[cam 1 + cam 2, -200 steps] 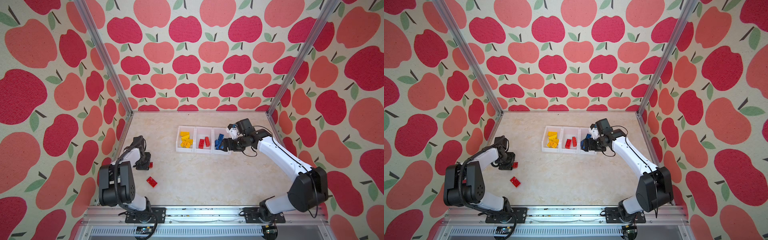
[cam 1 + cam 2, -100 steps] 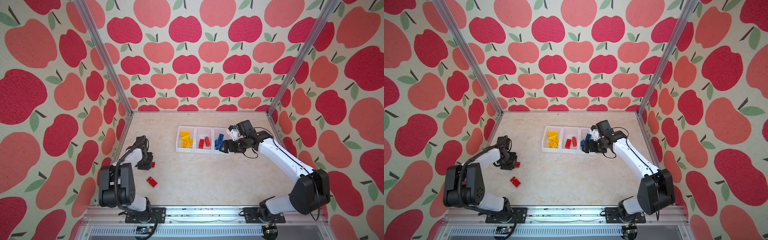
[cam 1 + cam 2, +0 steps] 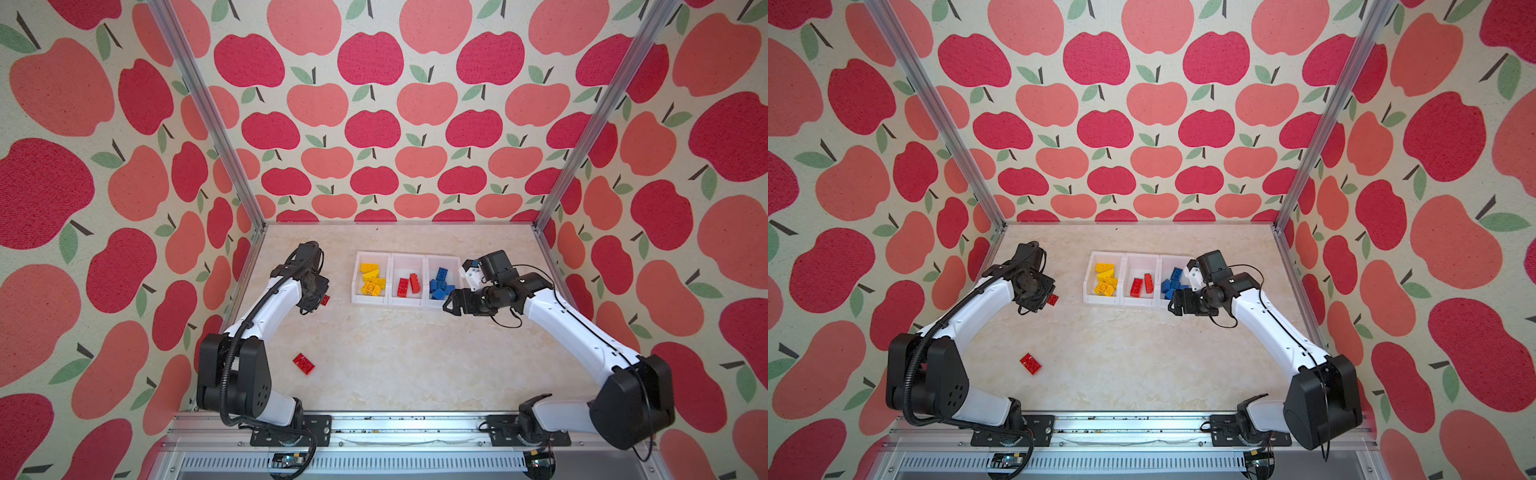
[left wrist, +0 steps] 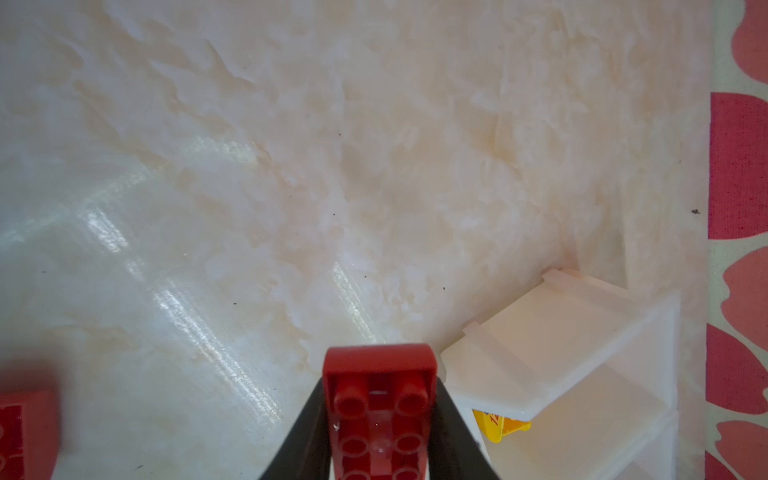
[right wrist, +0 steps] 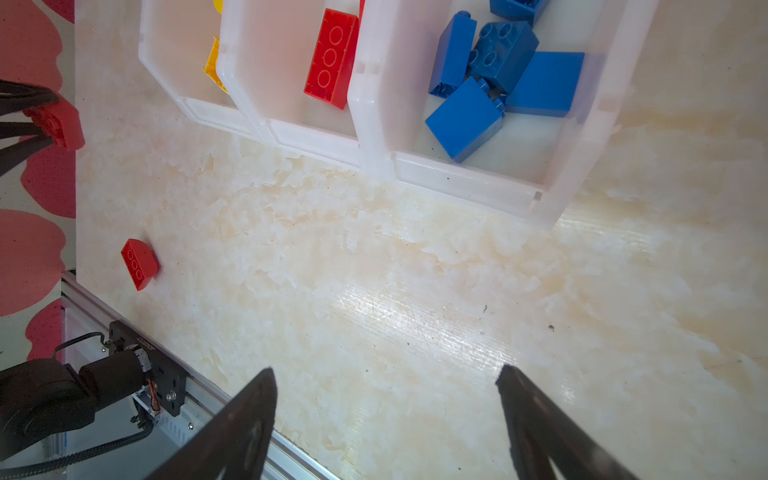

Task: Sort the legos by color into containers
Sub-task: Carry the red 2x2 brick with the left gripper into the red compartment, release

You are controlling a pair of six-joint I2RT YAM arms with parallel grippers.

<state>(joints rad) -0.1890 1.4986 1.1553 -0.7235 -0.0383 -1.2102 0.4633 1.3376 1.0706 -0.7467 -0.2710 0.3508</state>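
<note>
Apple-print walls [image 3: 374, 124], red and coral fruit on cream, enclose a pale marble-look tabletop [image 3: 395, 353] on three sides. Two aluminium posts [image 3: 205, 112] rise from its far corners, and an aluminium rail [image 3: 415, 424] runs along its near edge. Bright glare streaks the glossy surface.

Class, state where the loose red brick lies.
In both top views the loose red brick lies flat on the table at front left, nearer the rail than the left gripper, far from the bins.

Legos [image 3: 403, 286] red, yellow, blue; containers [image 3: 409, 301] white; table [image 3: 415, 361] marbled cream; walls [image 3: 374, 124] apple print.
</note>
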